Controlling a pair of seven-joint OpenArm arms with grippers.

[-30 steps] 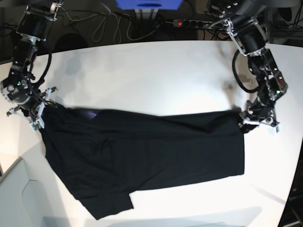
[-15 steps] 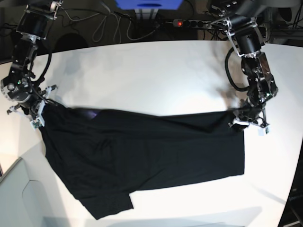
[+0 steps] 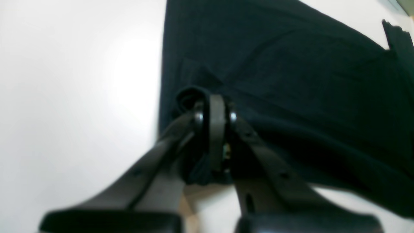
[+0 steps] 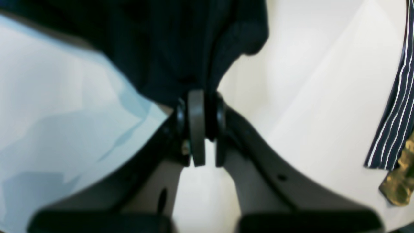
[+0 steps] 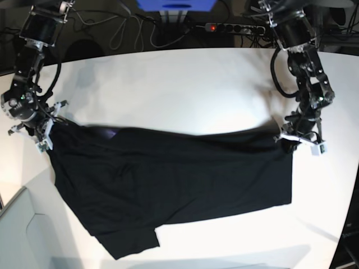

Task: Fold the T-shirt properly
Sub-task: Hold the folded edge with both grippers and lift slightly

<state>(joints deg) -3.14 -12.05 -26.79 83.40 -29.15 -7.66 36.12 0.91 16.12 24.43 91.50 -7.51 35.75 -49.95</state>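
On the white table [image 5: 179, 84] — both claws pinch the T-shirt [image 5: 179, 179].

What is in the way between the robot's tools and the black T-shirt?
Nothing visible. The left tool is shut on a bunched corner of the T-shirt, and the right tool is shut on its opposite corner. The cloth's far edge is held up off the white table.

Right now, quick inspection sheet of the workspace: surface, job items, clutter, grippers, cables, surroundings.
Surface: white table, bare beyond the cloth.
Job's things: black T-shirt partly lifted, plain side up.
Clutter: striped fabric at the table edge in the right wrist view.
Grippers: left gripper shut on a T-shirt corner; right gripper shut on the opposite edge.
Cables: power strip and loose cables behind the table.
Surroundings: blue box at the back.
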